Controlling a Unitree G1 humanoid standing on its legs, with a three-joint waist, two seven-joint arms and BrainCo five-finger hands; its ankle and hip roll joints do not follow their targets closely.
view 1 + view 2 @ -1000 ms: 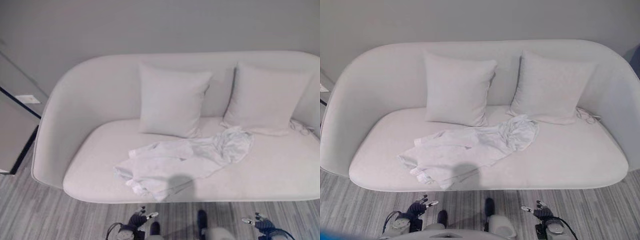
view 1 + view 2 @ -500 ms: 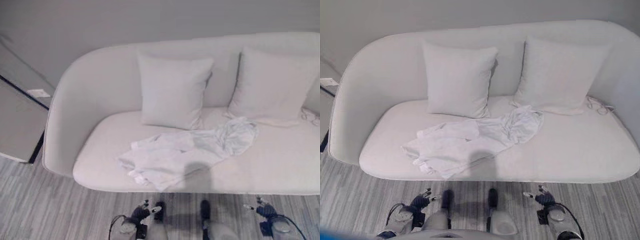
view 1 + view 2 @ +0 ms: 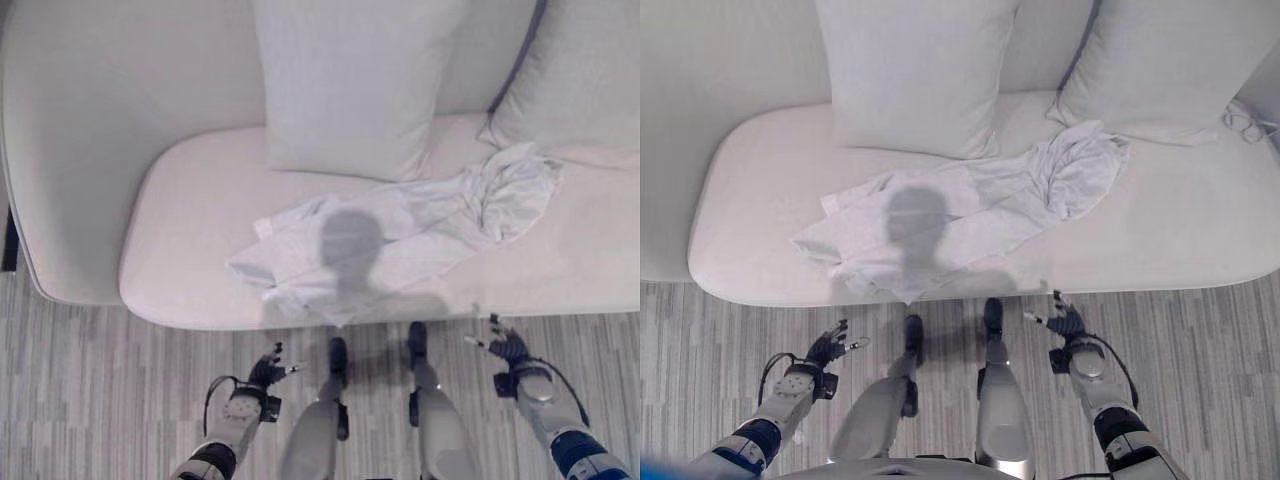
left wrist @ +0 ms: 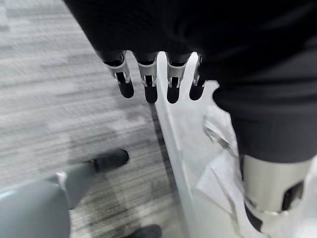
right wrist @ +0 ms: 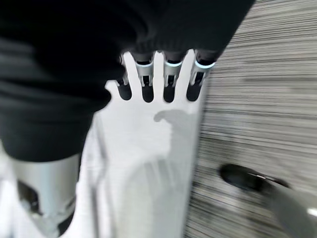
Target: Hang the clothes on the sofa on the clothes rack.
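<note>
A crumpled white garment (image 3: 400,240) lies spread across the seat of a pale sofa (image 3: 190,180), its bunched end (image 3: 1080,170) near the right cushion. My left hand (image 3: 825,348) hangs low over the floor in front of the sofa, fingers straight and relaxed, holding nothing. My right hand (image 3: 1068,323) hangs the same way further right, open and empty. The left wrist view shows my left hand's fingers (image 4: 148,79) pointing past the sofa's front edge (image 4: 183,148). My right hand's fingers (image 5: 166,79) point at the sofa seat (image 5: 143,163).
Two pale square cushions (image 3: 915,70) (image 3: 1170,60) lean on the sofa back. A thin white cord (image 3: 1245,122) lies on the seat at the far right. Grey striped floor (image 3: 90,390) runs in front of the sofa.
The whole picture has shifted: the camera has come closer to the sofa and tilted down. Both hands now show higher in the picture, still open and empty. The garment lies as before.
</note>
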